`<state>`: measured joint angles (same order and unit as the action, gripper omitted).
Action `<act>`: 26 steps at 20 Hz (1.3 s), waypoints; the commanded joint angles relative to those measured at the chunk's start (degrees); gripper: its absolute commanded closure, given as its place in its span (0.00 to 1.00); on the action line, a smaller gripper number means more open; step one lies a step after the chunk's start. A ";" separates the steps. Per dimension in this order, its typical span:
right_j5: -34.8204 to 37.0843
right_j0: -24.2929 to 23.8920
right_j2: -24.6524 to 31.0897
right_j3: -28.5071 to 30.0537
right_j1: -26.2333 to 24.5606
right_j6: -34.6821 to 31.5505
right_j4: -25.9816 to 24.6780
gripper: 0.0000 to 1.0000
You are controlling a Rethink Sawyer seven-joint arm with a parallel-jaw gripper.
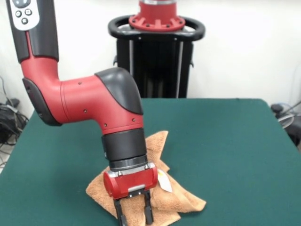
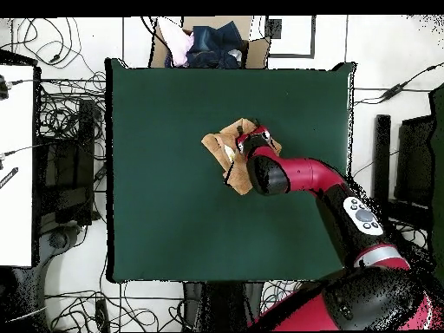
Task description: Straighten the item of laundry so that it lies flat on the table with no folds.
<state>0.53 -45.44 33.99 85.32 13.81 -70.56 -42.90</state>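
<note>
The crumpled orange-tan terry cloth towel [image 1: 162, 195] lies bunched near the middle of the dark green felt table [image 1: 235, 141], directly under the red-and-black gripper [image 1: 134, 214], whose fully parted fingers hold nothing, so a pinch here may catch several layers and drag the bunch unopened.

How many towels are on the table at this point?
1. The tan towel lies crumpled near the middle of the green table, under the gripper. The arm covers part of it, so anything beneath is hidden.
</note>
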 commanded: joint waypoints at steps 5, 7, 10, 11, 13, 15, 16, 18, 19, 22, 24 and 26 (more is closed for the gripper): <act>-6.44 9.36 -8.81 3.12 5.10 -8.77 -2.53 0.00; -8.77 11.00 -11.28 3.85 5.80 -9.91 -1.45 0.00; -8.13 10.22 -9.98 2.95 4.20 -8.64 -1.82 0.00; -7.71 9.80 -9.24 2.30 3.31 -8.11 -2.09 0.00; -6.79 9.07 -7.89 1.83 2.74 -7.28 -2.43 0.00; -4.78 7.54 -5.58 1.63 2.03 -5.91 -2.97 0.00; -3.52 6.49 -3.97 1.48 1.58 -4.88 -3.36 0.00; -0.88 3.92 -0.21 1.09 0.10 -2.23 -4.38 1.00; 0.08 3.01 0.96 1.11 -0.36 -1.20 -4.68 1.00; 2.28 1.50 2.68 1.14 -0.98 0.73 -4.66 1.00; 4.04 0.88 3.05 1.28 -0.99 1.44 -3.73 1.00; 8.33 0.10 4.29 0.60 -1.19 3.29 -1.50 1.00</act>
<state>-4.08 -44.23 32.52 85.97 15.31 -70.56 -42.91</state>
